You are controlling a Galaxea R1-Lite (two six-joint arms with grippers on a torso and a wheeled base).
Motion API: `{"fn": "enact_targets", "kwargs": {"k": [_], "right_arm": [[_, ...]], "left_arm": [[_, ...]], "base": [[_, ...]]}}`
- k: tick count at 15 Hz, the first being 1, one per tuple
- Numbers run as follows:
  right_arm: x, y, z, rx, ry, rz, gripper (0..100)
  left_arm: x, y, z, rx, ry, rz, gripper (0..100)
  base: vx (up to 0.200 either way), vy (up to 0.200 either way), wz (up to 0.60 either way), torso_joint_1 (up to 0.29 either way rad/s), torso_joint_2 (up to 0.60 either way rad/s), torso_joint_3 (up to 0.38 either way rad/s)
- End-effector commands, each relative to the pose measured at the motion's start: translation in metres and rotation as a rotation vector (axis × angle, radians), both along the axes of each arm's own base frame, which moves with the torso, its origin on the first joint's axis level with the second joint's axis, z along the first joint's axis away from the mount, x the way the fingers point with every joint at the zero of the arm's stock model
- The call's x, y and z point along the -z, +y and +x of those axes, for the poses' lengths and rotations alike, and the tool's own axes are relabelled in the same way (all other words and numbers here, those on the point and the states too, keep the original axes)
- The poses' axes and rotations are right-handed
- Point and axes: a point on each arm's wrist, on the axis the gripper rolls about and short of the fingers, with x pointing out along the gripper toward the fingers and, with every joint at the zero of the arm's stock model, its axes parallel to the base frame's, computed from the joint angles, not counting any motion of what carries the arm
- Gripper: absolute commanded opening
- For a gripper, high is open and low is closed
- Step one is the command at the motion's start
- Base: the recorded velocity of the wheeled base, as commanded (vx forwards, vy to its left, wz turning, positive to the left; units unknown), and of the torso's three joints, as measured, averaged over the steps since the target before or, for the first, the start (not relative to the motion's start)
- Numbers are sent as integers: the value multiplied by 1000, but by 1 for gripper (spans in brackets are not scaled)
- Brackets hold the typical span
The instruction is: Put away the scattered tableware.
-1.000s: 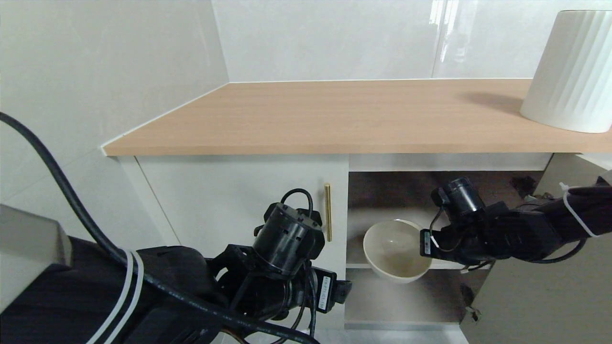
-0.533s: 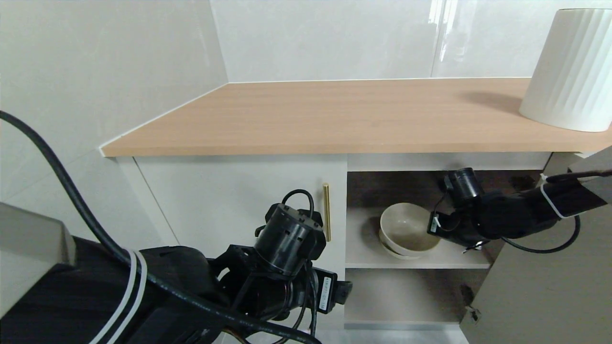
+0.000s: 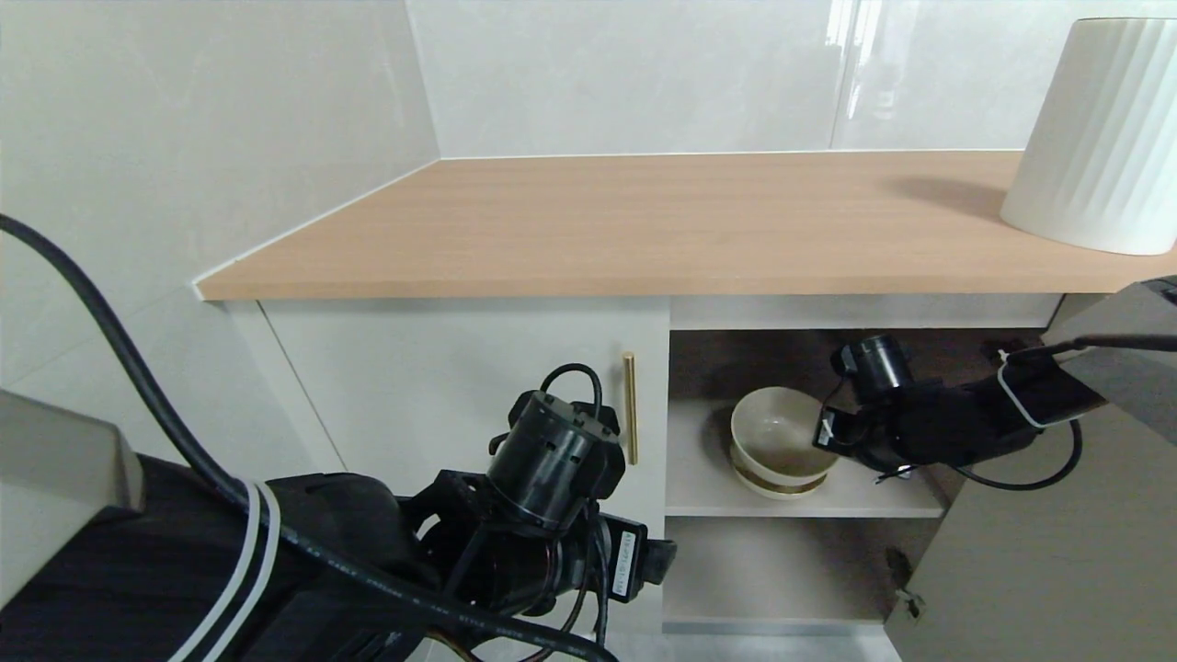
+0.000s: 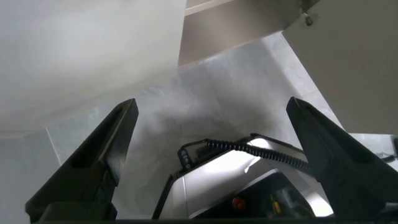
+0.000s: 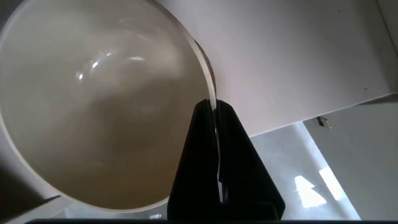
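1. Pinches the bowl (image 3: 777,439) by its near rim with the right gripper (image 3: 826,430), fingers (image 5: 217,168) closed tight across the thin wall, one inside and one outside.
2. Holds that bowl inside the open cabinet (image 3: 860,313), on the upper shelf (image 3: 699,483), tipped slightly toward the gripper.
3. Appears nested into a second dish (image 3: 782,485) already on the shelf. Cannot tell whether the full weight is down yet.
4. Hangs the left gripper (image 4: 211,109) low in front of the shut left door (image 3: 460,377), spread wide, gripping nothing, only floor (image 4: 249,87) beneath.
5. Looks like glazed ceramic: stiff, smooth and likely slippery, fairly heavy for a one-sided pinch, and apt to chip if knocked against the dish below or the shelf edge.
6. Best taken at the rim, as here, since the rounded sides offer no other purchase. Apt to swing about such a grip, so better kept low and level, and let go only once seated flat.
7. Leaves a white ribbed shade (image 3: 1099,138) on the counter (image 3: 644,221) above, well apart from the work.
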Motion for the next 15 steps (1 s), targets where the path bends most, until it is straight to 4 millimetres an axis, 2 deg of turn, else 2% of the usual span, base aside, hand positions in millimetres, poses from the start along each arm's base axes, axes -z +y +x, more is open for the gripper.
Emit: {"fn": "enact_targets", "kwargs": {"k": [1, 12, 13, 15], "right_arm": [[7, 1, 4, 1, 10, -4, 0], [12, 2, 7, 1, 12, -2, 0], [11, 2, 7, 1, 10, -1, 100], [11, 3, 7, -1, 10, -1, 100]], "left_arm": [[0, 0, 0, 0, 1, 0, 100], [0, 0, 0, -1, -1, -1, 100], [0, 0, 0, -1, -1, -1, 100], [0, 0, 0, -1, -1, -1, 100]], "base": [[0, 0, 0, 0, 0, 0], [0, 0, 0, 0, 0, 0], [0, 0, 0, 0, 0, 0], [0, 0, 0, 0, 0, 0]]}}
